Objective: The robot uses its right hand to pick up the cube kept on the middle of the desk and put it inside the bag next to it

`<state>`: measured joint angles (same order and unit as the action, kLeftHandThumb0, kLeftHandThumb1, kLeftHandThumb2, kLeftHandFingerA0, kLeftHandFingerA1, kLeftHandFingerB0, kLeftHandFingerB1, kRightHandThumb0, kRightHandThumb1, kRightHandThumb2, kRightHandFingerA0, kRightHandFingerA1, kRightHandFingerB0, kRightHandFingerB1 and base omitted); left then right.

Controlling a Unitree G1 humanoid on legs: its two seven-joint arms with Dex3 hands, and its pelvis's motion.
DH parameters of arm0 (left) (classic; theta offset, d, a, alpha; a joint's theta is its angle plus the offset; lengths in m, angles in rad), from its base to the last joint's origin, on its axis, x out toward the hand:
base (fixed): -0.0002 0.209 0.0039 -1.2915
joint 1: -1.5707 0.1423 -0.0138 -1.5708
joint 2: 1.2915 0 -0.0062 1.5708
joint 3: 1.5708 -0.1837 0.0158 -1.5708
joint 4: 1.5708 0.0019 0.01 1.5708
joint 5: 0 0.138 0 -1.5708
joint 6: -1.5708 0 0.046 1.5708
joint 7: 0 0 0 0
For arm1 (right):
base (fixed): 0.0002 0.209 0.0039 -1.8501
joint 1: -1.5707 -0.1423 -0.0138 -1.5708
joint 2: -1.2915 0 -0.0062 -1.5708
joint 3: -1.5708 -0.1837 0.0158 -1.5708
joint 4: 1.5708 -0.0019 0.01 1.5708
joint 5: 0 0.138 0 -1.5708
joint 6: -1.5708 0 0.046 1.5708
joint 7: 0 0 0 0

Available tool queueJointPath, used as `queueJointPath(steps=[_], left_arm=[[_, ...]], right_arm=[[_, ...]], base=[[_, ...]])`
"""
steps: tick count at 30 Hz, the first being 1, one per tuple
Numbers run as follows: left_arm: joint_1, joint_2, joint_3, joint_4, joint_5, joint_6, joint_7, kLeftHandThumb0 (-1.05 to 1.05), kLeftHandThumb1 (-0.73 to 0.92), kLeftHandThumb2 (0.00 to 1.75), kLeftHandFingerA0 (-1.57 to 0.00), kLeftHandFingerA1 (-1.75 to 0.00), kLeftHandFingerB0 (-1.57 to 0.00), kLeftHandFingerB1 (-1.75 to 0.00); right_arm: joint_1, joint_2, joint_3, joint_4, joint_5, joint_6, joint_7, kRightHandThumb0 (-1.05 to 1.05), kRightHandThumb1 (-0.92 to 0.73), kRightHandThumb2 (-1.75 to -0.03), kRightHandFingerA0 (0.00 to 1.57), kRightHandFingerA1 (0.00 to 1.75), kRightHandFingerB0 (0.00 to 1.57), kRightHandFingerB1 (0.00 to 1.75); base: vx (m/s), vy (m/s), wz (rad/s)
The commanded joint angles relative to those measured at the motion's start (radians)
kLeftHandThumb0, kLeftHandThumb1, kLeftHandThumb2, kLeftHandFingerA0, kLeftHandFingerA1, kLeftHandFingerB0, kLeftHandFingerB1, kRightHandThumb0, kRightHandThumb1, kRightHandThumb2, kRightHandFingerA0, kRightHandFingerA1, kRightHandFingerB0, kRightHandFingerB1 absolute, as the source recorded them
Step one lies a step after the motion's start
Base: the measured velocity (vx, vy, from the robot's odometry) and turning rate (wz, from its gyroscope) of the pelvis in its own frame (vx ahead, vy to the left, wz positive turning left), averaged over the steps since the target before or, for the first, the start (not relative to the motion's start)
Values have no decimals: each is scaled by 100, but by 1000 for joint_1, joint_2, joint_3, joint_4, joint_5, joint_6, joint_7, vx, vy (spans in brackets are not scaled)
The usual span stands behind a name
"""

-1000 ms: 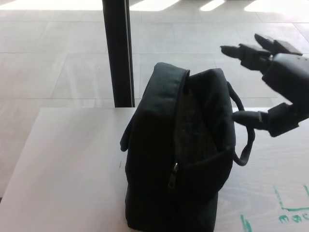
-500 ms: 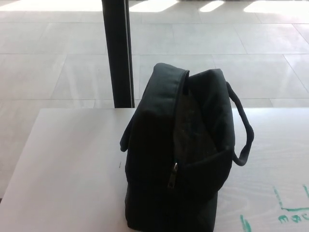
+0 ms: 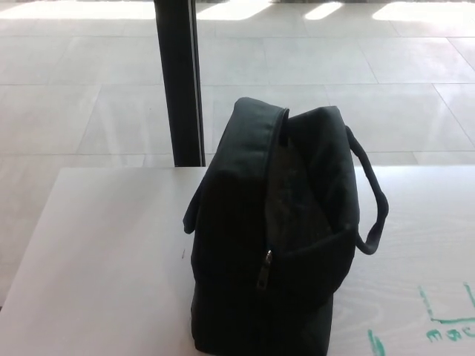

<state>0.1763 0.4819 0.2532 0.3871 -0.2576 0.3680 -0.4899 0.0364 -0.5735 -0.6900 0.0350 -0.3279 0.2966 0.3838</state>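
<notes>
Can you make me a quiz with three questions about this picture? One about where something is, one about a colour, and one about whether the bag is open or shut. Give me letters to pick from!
1. Where does the bag stand?
A. on the white desk
B. on the tiled floor
C. hanging on the black pole

2. What colour are the scribbles on the desk's near right corner?
A. red
B. green
C. yellow

3. How is the top of the bag?
A. zipped shut
B. covered by a lid
C. open

Answers:
1. A, the bag's bottom sits on the desk top, in front of the pole.
2. B, the drawn lines by the right edge are green.
3. C, the top gapes apart and the zip pull hangs low at the near end.

Neither robot hand shows, and no cube can be seen.
</notes>
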Motion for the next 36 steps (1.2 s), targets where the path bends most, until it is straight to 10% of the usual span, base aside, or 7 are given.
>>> queueJointPath(steps=[1, 2, 3, 9, 10, 20, 36], left_arm=[[18, 4, -6, 15, -5, 5, -40, -61, 48, 89, -31, -61, -21, -51], [19, 3, -10, 18, 2, 4, -32, -57, 67, 58, -34, -53, -33, -41], [21, 3, -13, 20, 9, -4, -29, -56, 49, 91, -33, -62, -20, -51], [19, 8, -9, 47, 8, -20, -40, -52, 71, 61, -30, -51, -28, -41], [16, 7, -5, 46, 2, 1, -35, -58, 50, 89, -28, -58, -20, -50], [9, 21, 0, 59, 7, 40, -20, -52, 70, 60, -24, -53, -25, -43], [4, 35, -12, 111, 36, 36, 14, -59, 51, 89, -27, -59, -21, -52]], right_arm=[[121, 90, -140, 282, 72, -169, -302, -68, -51, -87, 10, 53, 23, 51], [131, 105, -151, 314, 84, -190, -318, -65, -51, -86, 11, 56, 23, 53], [134, 110, -154, 352, 90, -200, -334, -65, -51, -86, 11, 55, 23, 52], [126, 99, -119, 525, 79, -241, -406, -60, -70, -61, 17, 51, 22, 40], [124, 96, -115, 553, 84, -241, -407, -60, -70, -61, 16, 50, 22, 40], [113, 112, -30, 659, 162, -270, -312, -61, -52, -85, 5, 50, 17, 49], [142, 71, 94, 753, 283, -399, -209, -57, -67, -60, 23, 47, 29, 40]], base=[[0, 0, 0], [0, 0, 0], [0, 0, 0], [0, 0, 0], [0, 0, 0], [0, 0, 0], [0, 0, 0]])
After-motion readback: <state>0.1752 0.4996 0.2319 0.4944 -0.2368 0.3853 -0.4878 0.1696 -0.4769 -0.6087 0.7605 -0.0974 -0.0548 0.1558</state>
